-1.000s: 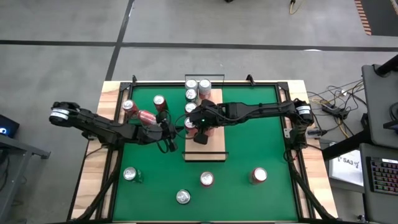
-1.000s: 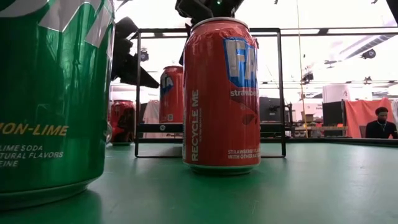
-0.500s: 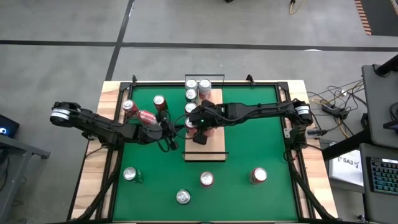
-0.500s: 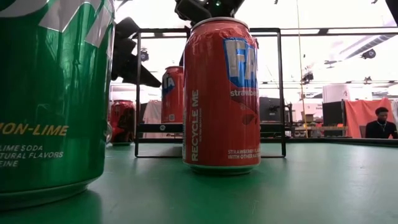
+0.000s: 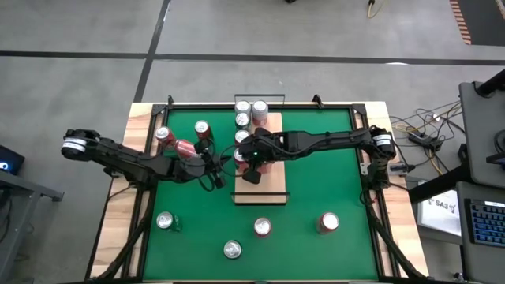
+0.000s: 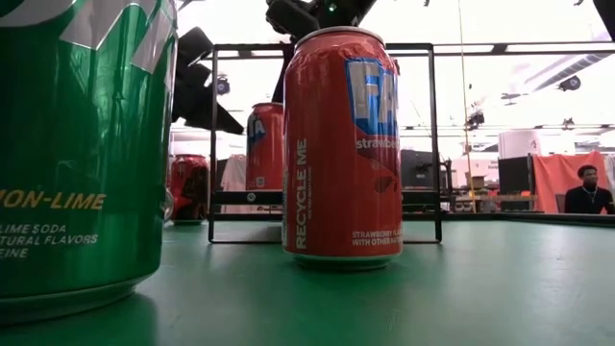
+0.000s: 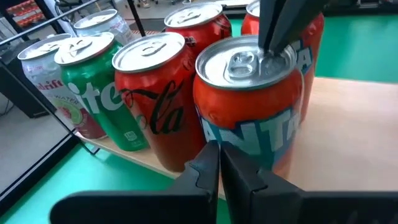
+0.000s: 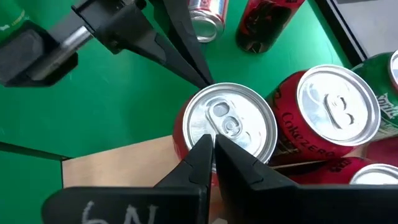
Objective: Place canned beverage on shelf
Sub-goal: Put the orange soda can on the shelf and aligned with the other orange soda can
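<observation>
Before my camera: "RECYCLE ME" on the red can (image 6: pixel 341 144); "LIME SODA" on the green can (image 6: pixel 82 144); "Coke Zero" on another can (image 8: pixel 329 112).

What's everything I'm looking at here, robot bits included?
shelf: one, pale wood, middle of the mat
shelf cans: at least six, red, green, pale pink, at the far end
Fanta cans: two, red, on the shelf by the grippers
near cans: four, two green, two red, near edge
mat: one, green, on the table
person: one, far in the room behind
left gripper: shut, at one Fanta can's side
right gripper: shut, over its top
</observation>
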`<state>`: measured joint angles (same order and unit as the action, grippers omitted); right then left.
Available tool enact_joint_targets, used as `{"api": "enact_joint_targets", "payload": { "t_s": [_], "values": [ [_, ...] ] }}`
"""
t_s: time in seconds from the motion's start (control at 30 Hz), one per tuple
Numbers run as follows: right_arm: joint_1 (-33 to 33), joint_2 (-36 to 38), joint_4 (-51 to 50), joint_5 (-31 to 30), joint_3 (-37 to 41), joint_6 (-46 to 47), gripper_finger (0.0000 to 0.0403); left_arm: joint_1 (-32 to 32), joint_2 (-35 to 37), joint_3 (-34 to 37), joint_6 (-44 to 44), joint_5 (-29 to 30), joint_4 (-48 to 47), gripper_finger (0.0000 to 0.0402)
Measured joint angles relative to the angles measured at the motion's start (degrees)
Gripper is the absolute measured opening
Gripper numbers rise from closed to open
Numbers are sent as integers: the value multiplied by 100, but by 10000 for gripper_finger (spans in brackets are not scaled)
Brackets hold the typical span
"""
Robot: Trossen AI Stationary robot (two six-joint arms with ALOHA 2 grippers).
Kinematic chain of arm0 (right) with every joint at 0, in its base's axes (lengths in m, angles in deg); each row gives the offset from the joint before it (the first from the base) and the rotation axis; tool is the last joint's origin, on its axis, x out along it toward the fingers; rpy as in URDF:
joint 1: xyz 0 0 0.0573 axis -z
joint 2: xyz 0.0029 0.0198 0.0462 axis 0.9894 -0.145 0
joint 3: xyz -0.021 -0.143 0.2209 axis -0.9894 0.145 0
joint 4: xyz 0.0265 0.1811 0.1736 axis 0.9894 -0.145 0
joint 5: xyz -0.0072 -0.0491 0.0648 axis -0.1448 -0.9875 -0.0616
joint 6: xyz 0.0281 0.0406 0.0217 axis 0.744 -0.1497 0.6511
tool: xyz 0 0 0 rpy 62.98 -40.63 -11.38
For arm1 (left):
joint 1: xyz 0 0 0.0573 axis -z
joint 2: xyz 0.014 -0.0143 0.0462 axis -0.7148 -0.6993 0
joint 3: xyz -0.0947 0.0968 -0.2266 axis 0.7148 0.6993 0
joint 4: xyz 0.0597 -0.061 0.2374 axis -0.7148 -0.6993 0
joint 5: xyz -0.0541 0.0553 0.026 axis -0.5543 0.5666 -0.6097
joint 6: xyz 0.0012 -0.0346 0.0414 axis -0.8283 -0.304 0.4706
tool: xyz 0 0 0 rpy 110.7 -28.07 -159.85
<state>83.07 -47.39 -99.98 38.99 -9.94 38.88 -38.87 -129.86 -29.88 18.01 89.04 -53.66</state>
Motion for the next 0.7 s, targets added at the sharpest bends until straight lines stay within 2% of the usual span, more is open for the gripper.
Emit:
{"api": "enact_joint_targets", "payload": {
  "t_s": [0.13,0.27,0.33,0.7],
  "values": [
    [0,5,-101,-19,-169,-134,12,105,150,2,-1,-101,-229,0],
    [15,17,-386,-31,-370,-273,12,134,154,0,0,-987,-197,0],
    [39,17,-467,-106,-409,-376,12,136,84,1,-12,-1173,-105,0],
    [227,-92,-413,-221,-394,-864,12,130,-172,1,-21,-933,206,0]
  ]
}}
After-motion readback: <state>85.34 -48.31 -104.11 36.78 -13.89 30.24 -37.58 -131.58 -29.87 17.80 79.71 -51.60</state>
